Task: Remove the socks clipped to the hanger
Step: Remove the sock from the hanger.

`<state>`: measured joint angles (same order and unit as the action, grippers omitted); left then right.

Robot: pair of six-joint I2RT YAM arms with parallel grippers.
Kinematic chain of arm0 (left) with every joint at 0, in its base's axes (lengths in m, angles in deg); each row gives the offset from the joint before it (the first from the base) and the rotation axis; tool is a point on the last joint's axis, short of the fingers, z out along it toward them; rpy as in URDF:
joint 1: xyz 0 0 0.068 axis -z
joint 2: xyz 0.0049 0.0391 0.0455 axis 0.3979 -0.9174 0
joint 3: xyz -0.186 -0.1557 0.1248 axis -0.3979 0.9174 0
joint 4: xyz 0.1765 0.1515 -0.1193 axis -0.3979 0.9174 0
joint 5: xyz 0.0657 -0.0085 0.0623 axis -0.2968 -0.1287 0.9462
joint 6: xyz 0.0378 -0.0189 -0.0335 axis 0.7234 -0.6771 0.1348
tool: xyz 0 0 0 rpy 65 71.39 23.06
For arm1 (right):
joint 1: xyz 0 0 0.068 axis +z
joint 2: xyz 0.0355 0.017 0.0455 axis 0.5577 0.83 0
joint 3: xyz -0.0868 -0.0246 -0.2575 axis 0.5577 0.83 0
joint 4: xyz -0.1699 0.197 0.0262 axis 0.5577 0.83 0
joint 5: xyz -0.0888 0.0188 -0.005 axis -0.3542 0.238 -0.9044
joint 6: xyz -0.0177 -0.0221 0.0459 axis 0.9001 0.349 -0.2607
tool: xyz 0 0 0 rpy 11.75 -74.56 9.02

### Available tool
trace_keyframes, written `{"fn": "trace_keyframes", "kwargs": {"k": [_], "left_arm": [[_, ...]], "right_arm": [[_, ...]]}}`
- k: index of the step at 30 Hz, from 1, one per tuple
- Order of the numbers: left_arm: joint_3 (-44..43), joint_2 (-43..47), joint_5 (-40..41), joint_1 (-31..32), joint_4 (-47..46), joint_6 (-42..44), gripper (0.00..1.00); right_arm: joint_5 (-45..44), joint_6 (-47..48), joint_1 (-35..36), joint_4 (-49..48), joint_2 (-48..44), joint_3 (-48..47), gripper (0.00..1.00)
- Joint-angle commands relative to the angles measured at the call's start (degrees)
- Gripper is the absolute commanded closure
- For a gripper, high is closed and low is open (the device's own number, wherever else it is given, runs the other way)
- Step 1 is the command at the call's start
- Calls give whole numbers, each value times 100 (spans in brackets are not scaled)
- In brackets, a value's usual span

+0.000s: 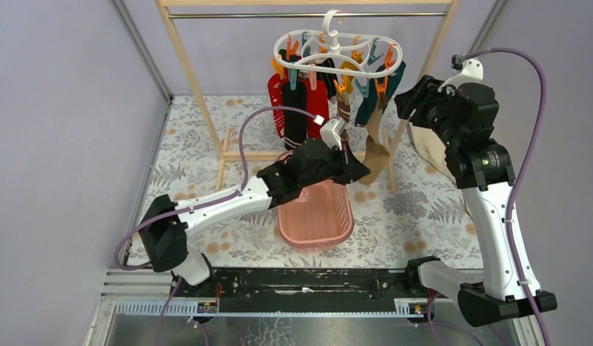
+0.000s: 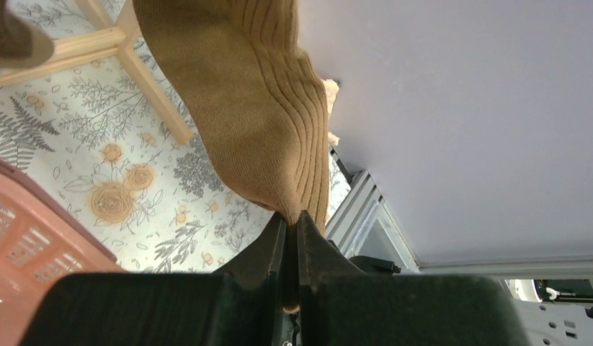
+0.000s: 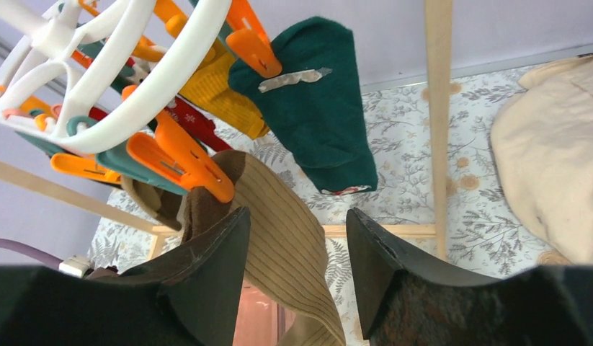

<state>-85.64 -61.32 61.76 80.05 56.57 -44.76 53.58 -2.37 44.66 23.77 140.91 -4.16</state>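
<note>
The white hanger (image 1: 336, 54) hangs from the wooden rack with several socks clipped on: red (image 1: 277, 97), black (image 1: 295, 112), dark teal (image 1: 369, 104) and olive-brown (image 1: 378, 148). My left gripper (image 1: 360, 171) is shut on the lower end of the olive-brown sock (image 2: 257, 108), with the fabric pinched between its fingertips (image 2: 292, 220). My right gripper (image 1: 403, 101) is open at the hanger's right side. Its fingers are to the right of the same sock (image 3: 275, 191) and the orange clip (image 3: 185, 162) that holds it. The hanger ring (image 3: 113, 79), teal sock (image 3: 315, 108) and mustard sock (image 3: 214, 90) show behind.
A pink basket (image 1: 315, 213) sits on the floral table under my left arm. The wooden rack's legs (image 1: 199, 94) stand left and right of the hanger. A beige cloth (image 3: 553, 166) lies at the right by the wall.
</note>
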Motion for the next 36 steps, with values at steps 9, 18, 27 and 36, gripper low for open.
{"fn": "trace_keyframes", "kwargs": {"k": [9,18,27,36], "left_arm": [[-826,-651,341,76,-301,104,100],[-1270,-980,746,97,163,266,100],[-1485,-1028,958,125,412,413,100],[-1680,-1110,981,148,700,480,100]], "right_arm": [[-1006,1319,192,-397,55,-372,37],[-653,1925,514,-1262,-190,173,42],[412,1924,531,-1827,-209,384,43],[496,1924,582,-2115,-2,413,43]]}}
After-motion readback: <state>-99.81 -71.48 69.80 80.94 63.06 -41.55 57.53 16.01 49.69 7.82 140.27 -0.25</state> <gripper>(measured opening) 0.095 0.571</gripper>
